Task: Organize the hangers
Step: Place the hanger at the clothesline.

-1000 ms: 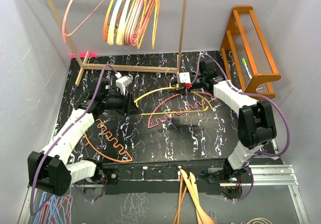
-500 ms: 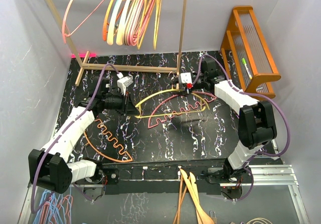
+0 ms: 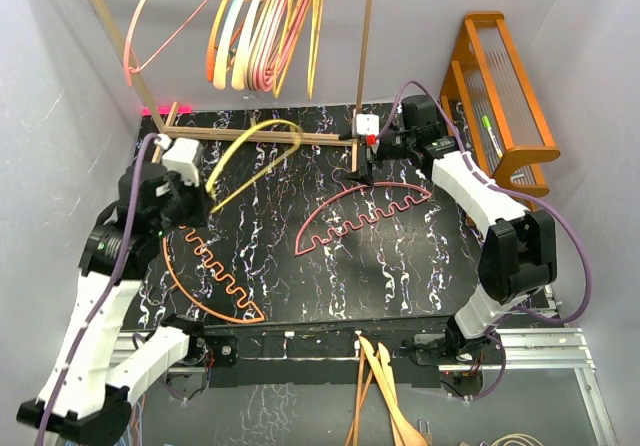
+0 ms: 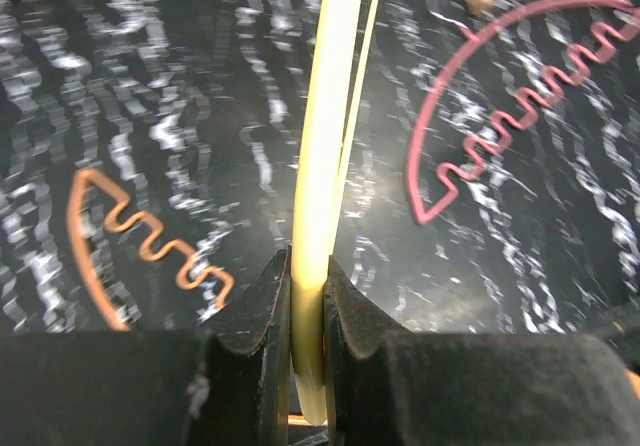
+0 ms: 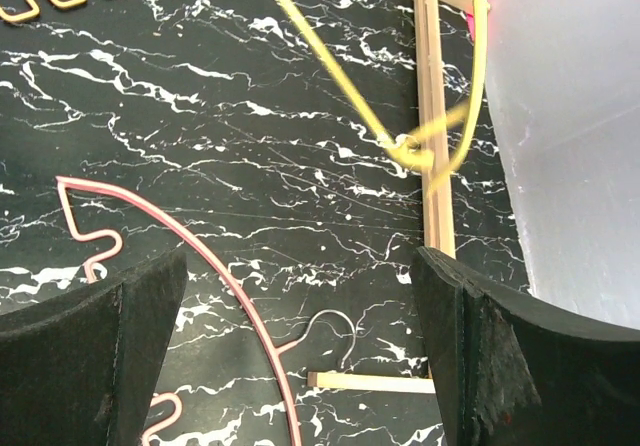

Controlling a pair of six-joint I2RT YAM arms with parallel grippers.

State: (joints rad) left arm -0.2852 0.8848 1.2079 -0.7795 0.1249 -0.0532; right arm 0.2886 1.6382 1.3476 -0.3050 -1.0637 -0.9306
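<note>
A yellow hanger is sitting pinched in the left end effector, raised and tilted above the counter. A pink wavy-barred hanger and an orange hanger are lying flat, apart. Other hangers are hanging bunched overhead.

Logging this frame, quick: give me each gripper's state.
Left gripper: closed on the yellow hanger.
Right gripper: jaws open, holding nothing; the pink hanger lies on the table below it.

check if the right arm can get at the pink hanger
Likely yes: the open right fingers hover over the pink hanger, nothing lies across it, and the left fingers hold the yellow hanger clear.
</note>
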